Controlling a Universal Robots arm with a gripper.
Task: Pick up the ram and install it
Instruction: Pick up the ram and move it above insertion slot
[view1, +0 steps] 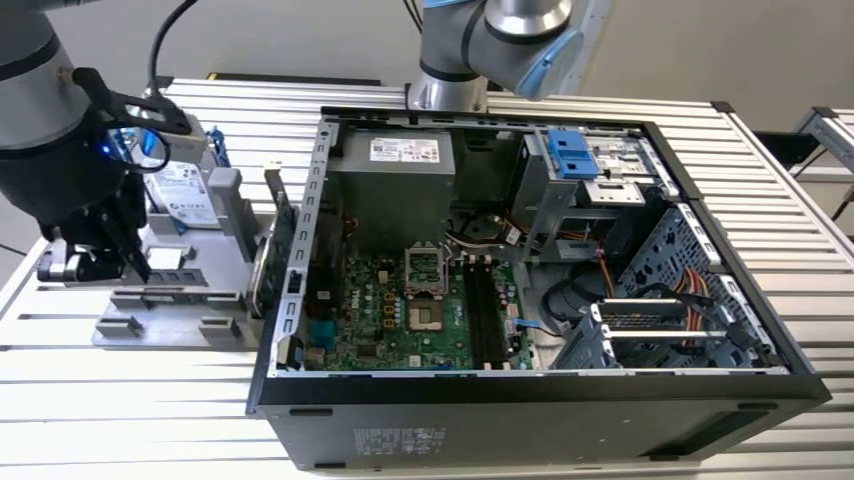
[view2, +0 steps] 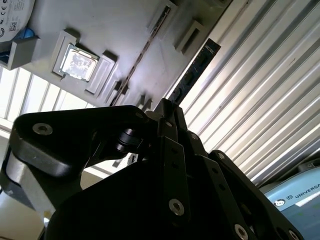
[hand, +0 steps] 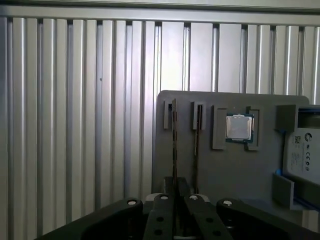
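While in tool (hand: 175, 189), ram (hand: 174, 145) edgewise, outward.

An open computer case (view1: 534, 420) is being carried by the slatted surface (view1: 627, 105), with the arm's base (view1: 447, 90) being seen behind it in the exterior view. On the exterior view's left, just beside the case, a holder block (view1: 160, 325) is being carried by the same surface. A hard drive (view1: 187, 195) is being held at the holder's far end, and an expansion card (view1: 280, 235) is being held upright along the edge nearest the case. In the first wrist view, a processor (hand: 239, 127) is being seated in a pocket between the hard drive and two narrow slots. The ram (hand: 174, 145) is being held between the jaws of the gripper (hand: 175, 187), in line with the slot farther from the processor, at the holder's side farthest from the hard drive.
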